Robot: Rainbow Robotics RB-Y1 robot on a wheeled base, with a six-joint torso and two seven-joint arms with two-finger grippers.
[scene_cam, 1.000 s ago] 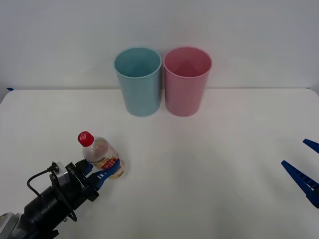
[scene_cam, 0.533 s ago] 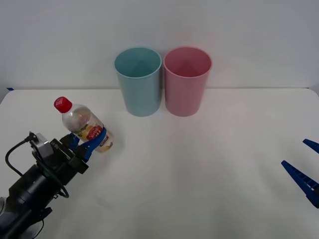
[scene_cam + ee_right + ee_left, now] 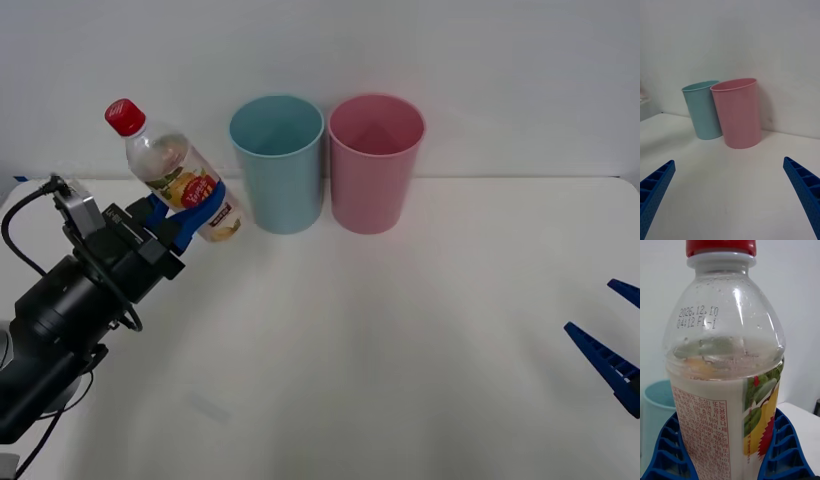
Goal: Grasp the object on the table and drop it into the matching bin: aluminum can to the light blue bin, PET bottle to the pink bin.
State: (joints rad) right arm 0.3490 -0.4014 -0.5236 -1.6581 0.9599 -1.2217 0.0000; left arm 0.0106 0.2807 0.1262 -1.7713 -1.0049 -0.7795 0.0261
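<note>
My left gripper (image 3: 188, 220) is shut on the PET bottle (image 3: 176, 173), a clear bottle with a red cap and a fruit label. It holds the bottle in the air, tilted with the cap up and to the left, just left of the light blue bin (image 3: 278, 163). The pink bin (image 3: 374, 162) stands right beside the blue one at the back of the white table (image 3: 400, 330). In the left wrist view the bottle (image 3: 724, 390) sits between the blue fingers (image 3: 666, 446). My right gripper (image 3: 612, 350) is open above the table's right edge, facing both bins (image 3: 739, 112).
A plain white wall rises behind the bins. The light blue bin (image 3: 703, 110) and pink bin touch or nearly touch each other. The left arm's black body (image 3: 70, 300) and cable hang over the table's left side.
The left gripper has lifted the bottle off the table and carried it up and back, from the front left toward the light blue bin. The right arm has not moved.
</note>
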